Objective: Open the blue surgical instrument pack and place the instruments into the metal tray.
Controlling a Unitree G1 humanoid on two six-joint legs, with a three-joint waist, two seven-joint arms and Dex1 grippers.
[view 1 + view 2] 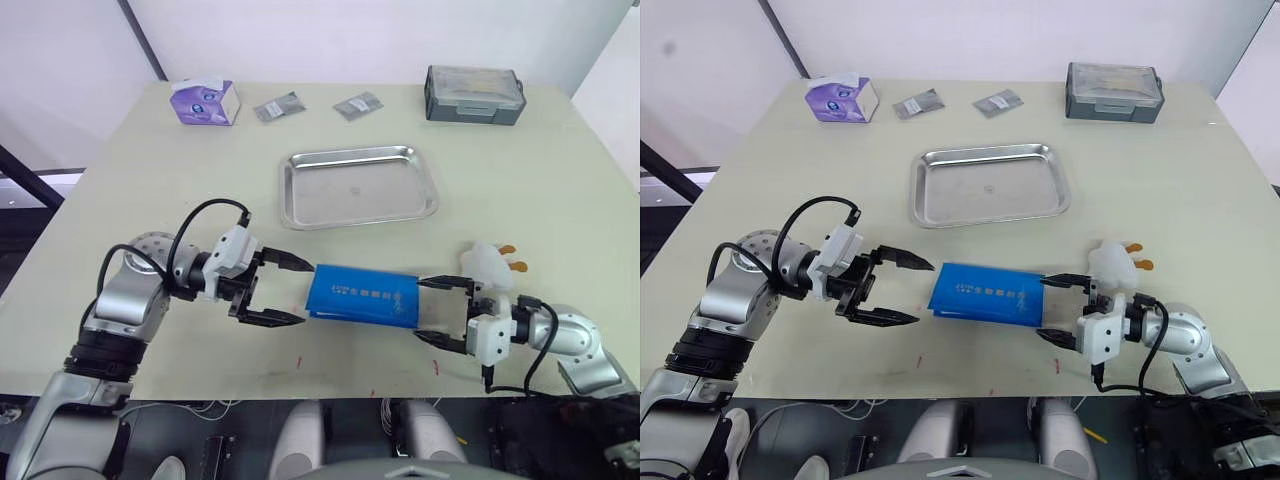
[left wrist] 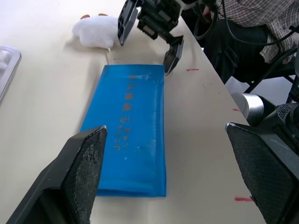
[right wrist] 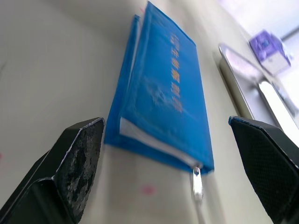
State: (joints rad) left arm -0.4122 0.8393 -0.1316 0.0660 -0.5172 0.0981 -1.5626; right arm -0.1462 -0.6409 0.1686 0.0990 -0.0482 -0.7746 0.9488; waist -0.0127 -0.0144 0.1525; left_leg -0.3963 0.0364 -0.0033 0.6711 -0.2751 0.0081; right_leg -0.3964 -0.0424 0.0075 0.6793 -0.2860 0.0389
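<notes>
**A:** Here's the blue surgical instrument pack [image 1: 362, 296] — flat, glossy, rectangular, cover folded shut with pale print running along it — lying on the pale table [image 1: 560, 190] near the front edge, between the two arms.

**B:** And the left gripper [image 1: 285, 291]?

**A:** Jaws spread wide, holding nothing. Its two black fingers point at the pack's left end, one fingertip level with the far corner, the other with the near corner, both just short of touching. In the left wrist view the finger pads [image 2: 86, 168] look rough and grainy.

**B:** Right side?

**A:** The right gripper [image 1: 432, 312] mirrors it — fingers wide apart and empty, tips just at the pack's right end, straddling it. The right wrist view shows the pack's edge: blue cover layers with a pale lining between, and a small silvery zip pull [image 3: 197, 183] hanging at one corner.

**B:** The metal tray [image 1: 299, 212]?

**A:** Beyond the pack, toward the middle of the table, well apart from both grippers. Shallow shiny steel, rounded corners, rolled rim, bare inside.

**B:** Anything else?

**A:** A soft white lump with orange tips [image 1: 492, 262] just beyond the right gripper. Along the far edge: a purple tissue box [image 1: 205, 101], two small grey foil packets [image 1: 278, 107], and a dark grey plastic box [image 1: 474, 95].
</notes>
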